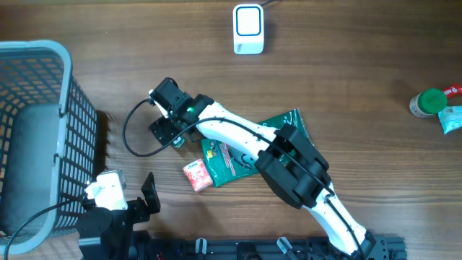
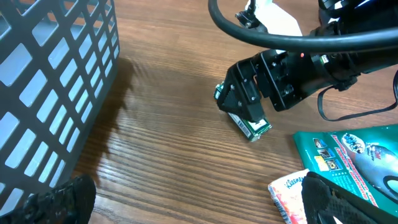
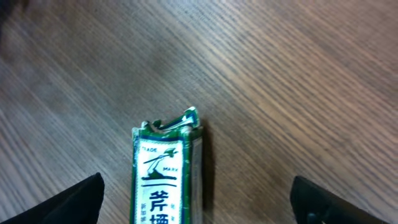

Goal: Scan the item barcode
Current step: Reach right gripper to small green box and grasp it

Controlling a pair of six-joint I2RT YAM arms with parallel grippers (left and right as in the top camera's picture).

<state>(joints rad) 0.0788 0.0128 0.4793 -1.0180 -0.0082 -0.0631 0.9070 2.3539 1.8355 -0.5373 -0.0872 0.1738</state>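
Between the fingertips of the right gripper (image 3: 199, 202), the green packet (image 3: 166, 180) is cut off by the lower frame edge, and its small print is unreadable. In the overhead view, the gripper body hides most of the packet.

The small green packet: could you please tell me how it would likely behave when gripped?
The small green packet looks thin-walled, so it is probably light. Its end flap is crumpled, so it may crush under a firm squeeze. It lies flat, so rolling seems unlikely.

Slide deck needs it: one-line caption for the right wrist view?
Open right gripper poised over a small green-and-white box on the brown wooden table.
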